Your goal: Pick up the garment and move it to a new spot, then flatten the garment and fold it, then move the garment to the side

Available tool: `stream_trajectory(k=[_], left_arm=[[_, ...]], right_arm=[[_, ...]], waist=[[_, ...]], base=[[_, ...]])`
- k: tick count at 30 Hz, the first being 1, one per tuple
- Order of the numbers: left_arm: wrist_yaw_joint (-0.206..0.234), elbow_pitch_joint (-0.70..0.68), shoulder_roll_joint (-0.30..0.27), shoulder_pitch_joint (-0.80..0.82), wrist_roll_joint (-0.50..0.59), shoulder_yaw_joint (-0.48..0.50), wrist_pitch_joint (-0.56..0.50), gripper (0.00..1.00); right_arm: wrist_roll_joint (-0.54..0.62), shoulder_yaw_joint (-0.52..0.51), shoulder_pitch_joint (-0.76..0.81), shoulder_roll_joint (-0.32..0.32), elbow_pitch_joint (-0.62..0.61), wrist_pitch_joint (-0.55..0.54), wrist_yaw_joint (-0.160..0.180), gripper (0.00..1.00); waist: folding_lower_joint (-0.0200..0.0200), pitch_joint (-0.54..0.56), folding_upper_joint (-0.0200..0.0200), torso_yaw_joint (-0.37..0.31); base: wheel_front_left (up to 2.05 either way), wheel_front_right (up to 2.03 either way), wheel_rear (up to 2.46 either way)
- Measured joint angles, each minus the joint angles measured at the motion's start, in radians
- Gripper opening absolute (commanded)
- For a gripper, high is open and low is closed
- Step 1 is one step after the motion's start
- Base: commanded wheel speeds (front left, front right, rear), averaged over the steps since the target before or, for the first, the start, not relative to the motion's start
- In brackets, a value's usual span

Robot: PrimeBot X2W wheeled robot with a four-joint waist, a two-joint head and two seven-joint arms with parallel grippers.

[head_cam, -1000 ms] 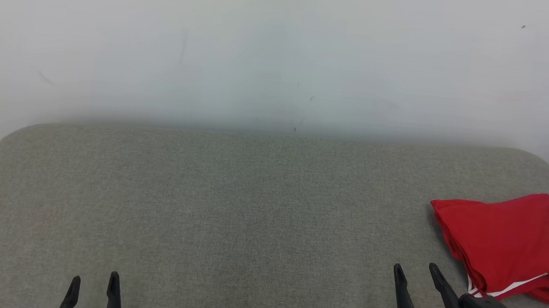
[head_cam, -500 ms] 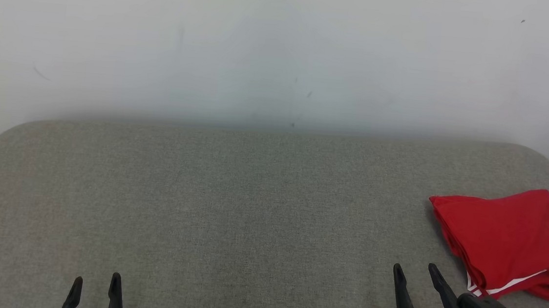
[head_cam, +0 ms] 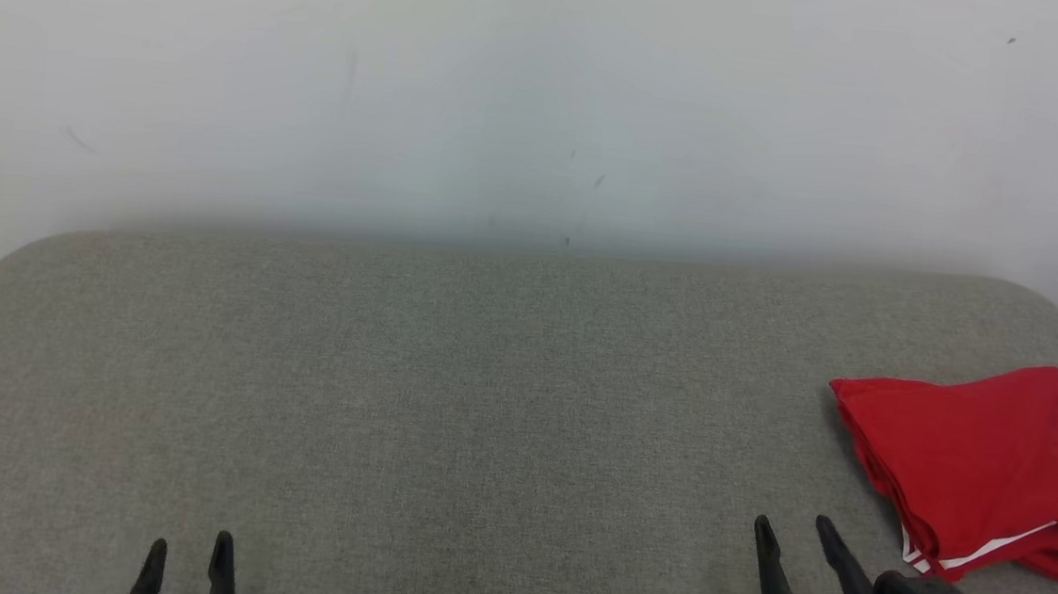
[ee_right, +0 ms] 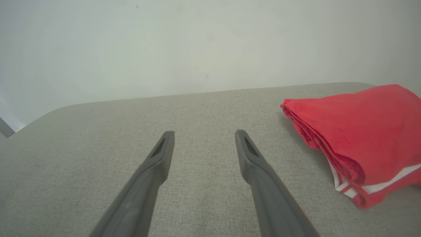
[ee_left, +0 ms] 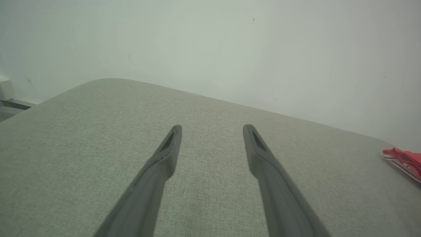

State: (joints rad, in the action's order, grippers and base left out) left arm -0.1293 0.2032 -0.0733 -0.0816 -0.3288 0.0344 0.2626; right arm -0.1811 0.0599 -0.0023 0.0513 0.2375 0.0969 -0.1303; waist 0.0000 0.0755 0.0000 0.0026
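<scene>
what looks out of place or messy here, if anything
Nothing is spilled or damaged. The red garment lies folded near the right edge of the grey padded surface, slightly askew, with a white-striped hem poking out at its near side. The left gripper and right gripper are open, clear of it.

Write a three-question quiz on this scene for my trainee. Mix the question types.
1. True or false: the right end effector is gripping the red garment.
2. Multiple choice: the red garment lies (A) folded at the robot's right side of the grey surface, (B) spread flat in the middle, (C) on the floor.
3. Fill in: the left end effector has its jaws ____.
Key: 1 false; 2 A; 3 open.
</scene>
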Motion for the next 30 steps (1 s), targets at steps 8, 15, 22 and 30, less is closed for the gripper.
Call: stream_trajectory(k=[8,15,22,30], left_arm=[[0.0,0.058,0.008,-0.022,-0.024,0.001,-0.016,0.0],[0.0,0.06,0.01,-0.014,-0.14,0.008,-0.057,0.0],[0.0,0.06,0.011,0.007,-0.267,0.02,-0.099,0.0],[0.0,0.061,0.012,0.027,-0.379,0.031,-0.138,0.0]], right_arm=[[-0.026,-0.001,0.046,-0.001,0.059,-0.009,0.0,0.0],[-0.16,-0.015,0.043,-0.001,0.05,-0.019,0.0,0.0],[-0.303,-0.026,0.041,-0.001,0.037,-0.033,0.0,0.0],[-0.433,-0.04,0.027,-0.001,0.031,-0.044,0.0,0.0]], waist=[[0.0,-0.002,0.0,0.0],[0.0,-0.006,0.0001,0.0],[0.0001,-0.011,0.0001,0.0],[0.0002,-0.016,0.0001,0.0]], base=[[0.0,0.0,0.0],[0.0,0.0,0.0],[0.0,0.0,0.0],[0.0,0.0,0.0]])
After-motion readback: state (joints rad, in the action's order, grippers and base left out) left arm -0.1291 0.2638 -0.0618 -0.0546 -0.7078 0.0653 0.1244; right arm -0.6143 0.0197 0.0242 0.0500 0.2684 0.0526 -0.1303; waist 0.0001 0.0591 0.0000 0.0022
